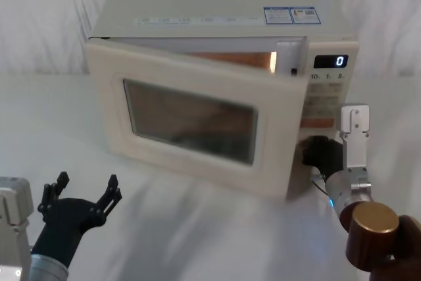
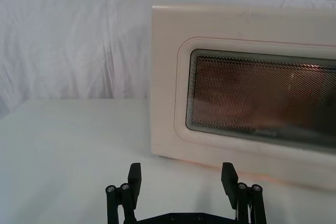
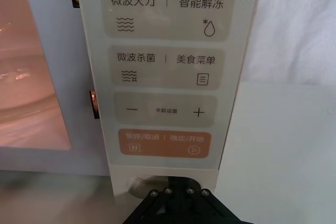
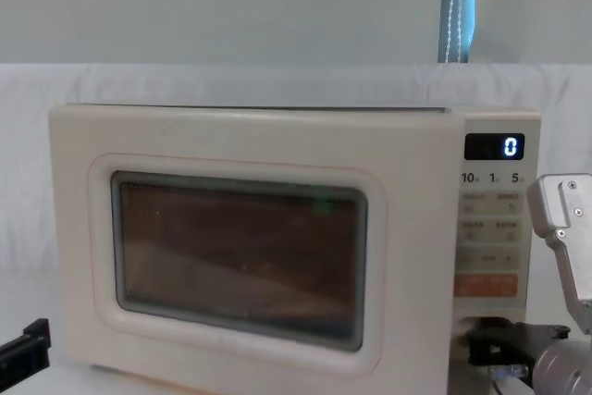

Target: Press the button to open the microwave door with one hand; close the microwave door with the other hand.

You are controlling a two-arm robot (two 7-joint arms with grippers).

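Cream and wide, the microwave door (image 1: pixel 191 120) stands ajar, hinged at the microwave's left edge, its free right edge swung out toward me so the lit cavity shows above it. Its long axis runs side to side, with the dark window facing me at a slant. I see my right gripper (image 1: pixel 314 153) at the bottom of the control panel, right of the door, pressed up against the button (image 3: pixel 137 183) below the orange key (image 3: pixel 164 142); I cannot tell how its fingers are set. My left gripper (image 1: pixel 84 192) hovers in front of the door's left end, fingers spread wide, holding nothing.
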